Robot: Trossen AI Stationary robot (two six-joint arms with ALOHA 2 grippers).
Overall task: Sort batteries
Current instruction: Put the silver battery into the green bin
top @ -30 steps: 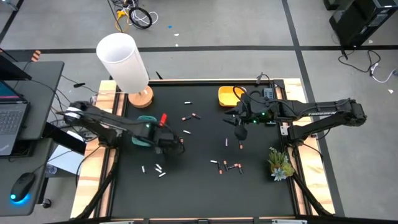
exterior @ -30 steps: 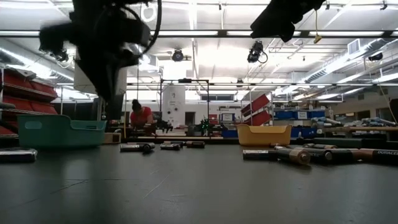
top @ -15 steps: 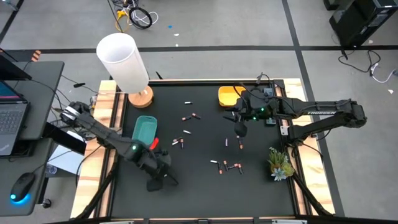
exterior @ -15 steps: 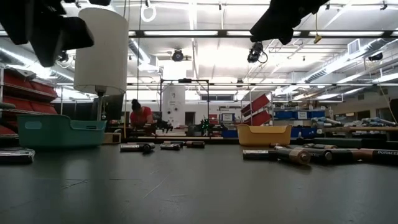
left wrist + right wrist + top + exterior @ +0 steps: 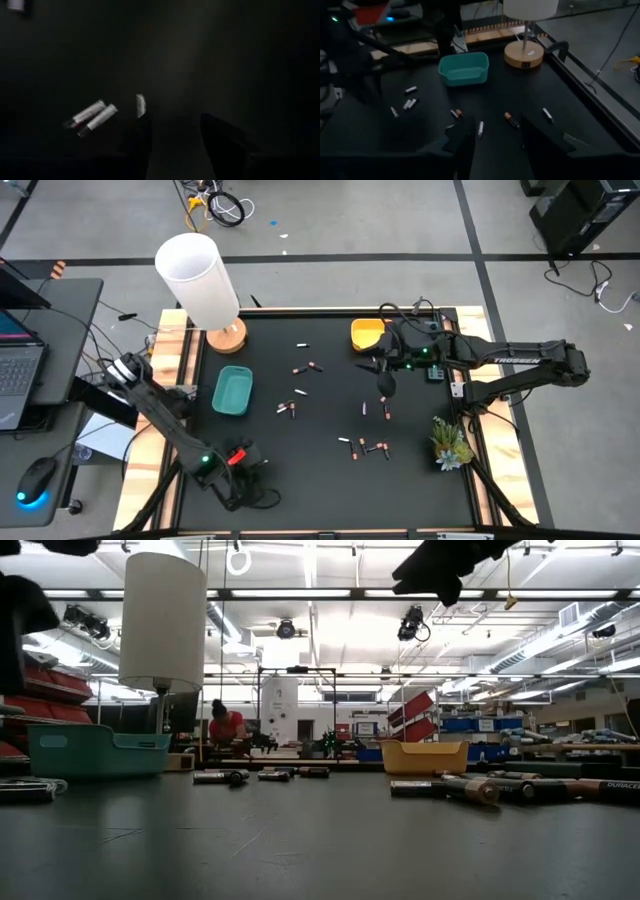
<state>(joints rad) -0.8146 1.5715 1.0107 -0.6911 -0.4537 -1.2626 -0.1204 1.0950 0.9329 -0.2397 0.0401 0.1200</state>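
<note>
Two claws stand open, gripping nothing: left claw (image 5: 243, 473) low over the worktop (image 5: 330, 480) near white batteries (image 5: 91, 115), right claw (image 5: 385, 386) beside the yellow bin (image 5: 366, 333).

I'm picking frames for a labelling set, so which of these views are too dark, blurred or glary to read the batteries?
Left wrist view: very dark and soft, only three pale batteries show. Low view: bright ceiling lights, table in shade, the nearest battery blurred. High view: evenly lit, batteries tiny. Right wrist view: dim but readable, teal bin clear.
</note>
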